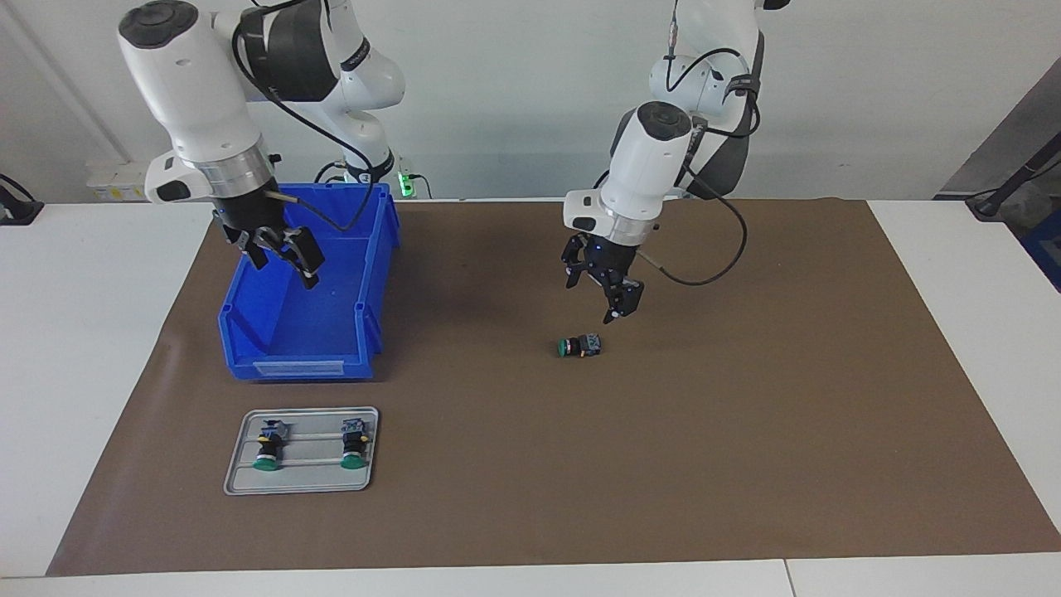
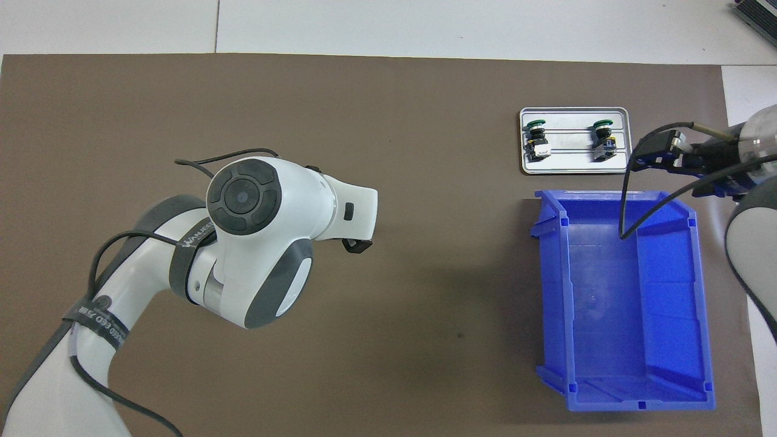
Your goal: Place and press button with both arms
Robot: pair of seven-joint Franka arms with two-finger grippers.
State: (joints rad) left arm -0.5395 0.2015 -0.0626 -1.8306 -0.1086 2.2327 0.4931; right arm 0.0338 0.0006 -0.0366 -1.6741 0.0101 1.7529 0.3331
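Your button lies on its side on the brown mat, about mid-bench. The left gripper hangs just above it at its one o'clock in the facing view, fingers open and empty. Your right gripper hovers over the blue bin, fingers open, holding nothing. Two more buttons sit on the tray

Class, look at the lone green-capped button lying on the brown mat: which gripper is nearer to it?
Left. The left gripper hangs open just above the button, slightly toward the robots. The right gripper, also open, is over the blue bin at the right arm's end.
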